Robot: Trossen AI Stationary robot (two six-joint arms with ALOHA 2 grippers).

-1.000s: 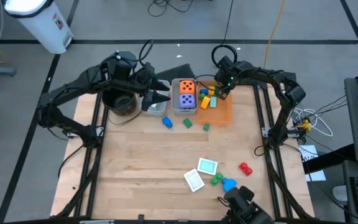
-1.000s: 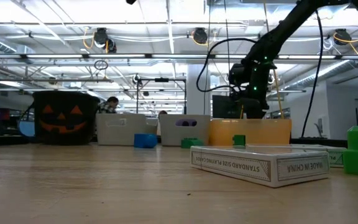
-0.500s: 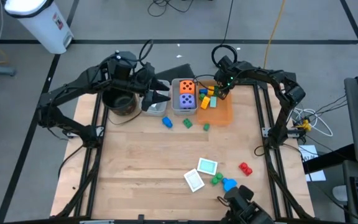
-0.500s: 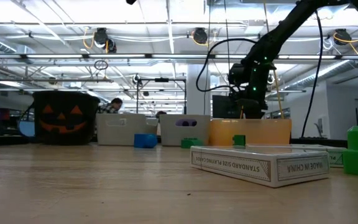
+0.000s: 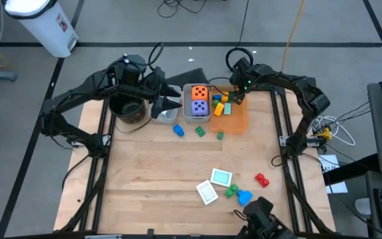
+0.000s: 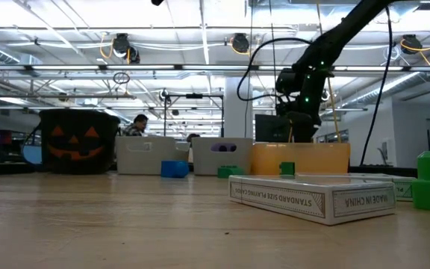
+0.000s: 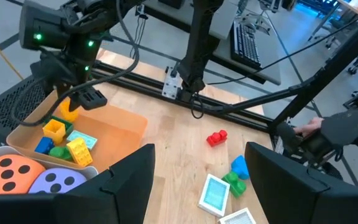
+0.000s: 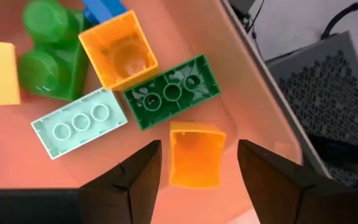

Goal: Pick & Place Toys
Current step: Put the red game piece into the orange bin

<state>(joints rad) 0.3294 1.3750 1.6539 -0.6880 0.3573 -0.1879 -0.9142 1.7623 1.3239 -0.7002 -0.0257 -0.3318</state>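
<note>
Orange bin (image 5: 237,121); grey bin (image 5: 197,114) holding orange die (image 5: 199,93) and purple die (image 5: 199,106), both dark-spotted; black pot (image 6: 78,141) bearing orange pumpkin face; red block (image 5: 262,179); teal-faced card (image 5: 221,177).

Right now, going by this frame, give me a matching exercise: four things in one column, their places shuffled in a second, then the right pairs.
Things:
1. orange die
2. red block
3. teal card
4. right gripper

Places:
A. over the orange bin
B. in the grey bin
C. bare table, beside the white card
D. bare table, near the right edge

Pairs: 1-B, 2-D, 3-C, 4-A
</note>
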